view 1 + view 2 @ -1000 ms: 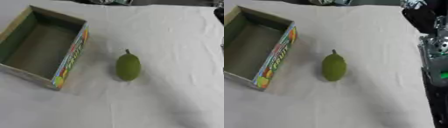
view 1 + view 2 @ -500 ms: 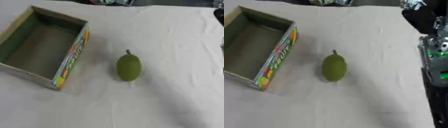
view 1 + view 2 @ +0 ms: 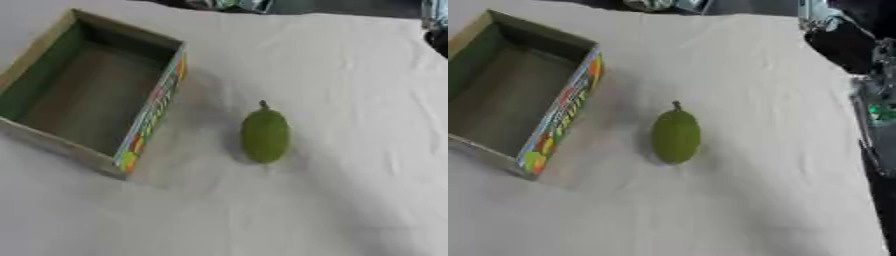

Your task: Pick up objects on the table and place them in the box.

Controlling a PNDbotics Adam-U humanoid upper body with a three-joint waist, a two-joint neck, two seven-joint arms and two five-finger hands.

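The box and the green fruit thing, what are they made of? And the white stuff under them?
The box looks like thin cardboard: flat folded walls, a dull brown inside and a bright printed strip outside. The green pear-shaped fruit has smooth matte skin and a small stem; real or plastic, I cannot tell. The white cover on the table seems to be cloth, since it shows soft wrinkles.

A wrinkled white cloth point(image 3: 350, 65) covers the table; beyond it lies darkness.
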